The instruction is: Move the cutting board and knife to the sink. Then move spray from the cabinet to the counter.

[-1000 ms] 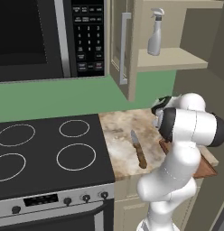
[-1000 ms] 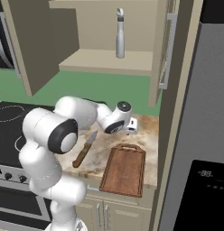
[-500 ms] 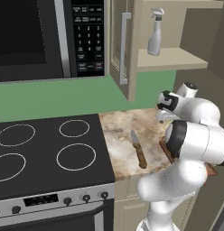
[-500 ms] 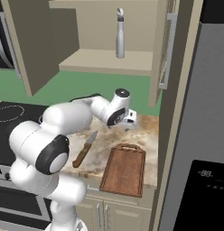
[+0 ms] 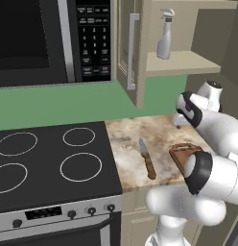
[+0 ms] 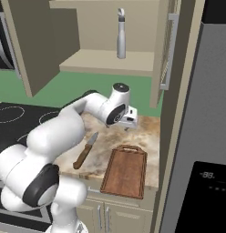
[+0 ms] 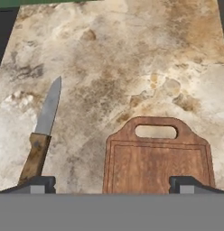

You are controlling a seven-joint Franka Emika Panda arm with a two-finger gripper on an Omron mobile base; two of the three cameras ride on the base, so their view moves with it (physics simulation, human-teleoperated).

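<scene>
gripper (image 7: 112, 184) wide open, empty, above cutting board (image 7: 158, 158), knife (image 7: 41, 135) beside, stovetop (image 5: 49, 158) probably adjoining

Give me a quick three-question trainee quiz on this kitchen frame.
1. True or false: the knife lies on top of the cutting board.
2. Where is the spray bottle? A) counter B) open cabinet shelf C) stovetop
3. Fill in: the end effector is ____ and holds nothing.

Key
1. False; it lies beside the board on the counter.
2. B
3. open
</scene>
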